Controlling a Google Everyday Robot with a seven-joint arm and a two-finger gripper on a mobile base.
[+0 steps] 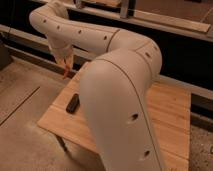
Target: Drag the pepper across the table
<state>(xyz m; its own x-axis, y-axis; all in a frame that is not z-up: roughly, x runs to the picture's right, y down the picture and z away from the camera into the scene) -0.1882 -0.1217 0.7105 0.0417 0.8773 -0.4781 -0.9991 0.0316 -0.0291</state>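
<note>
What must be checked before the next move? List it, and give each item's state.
1. Position of the gripper: ok, it is over the table's far left edge.
2. Sight of the pepper: ok, its orange body shows in the gripper.
3. Contact of the pepper with the table: none; it is held up above the table.
4. Clearance from the black bar: ok, it lies apart, nearer the front edge.
5. Drag path across the tabletop: cannot tell; the arm hides the middle.

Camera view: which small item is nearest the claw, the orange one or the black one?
The orange-red pepper, held in the claw; the black bar lies apart on the table, nearer the camera.
</note>
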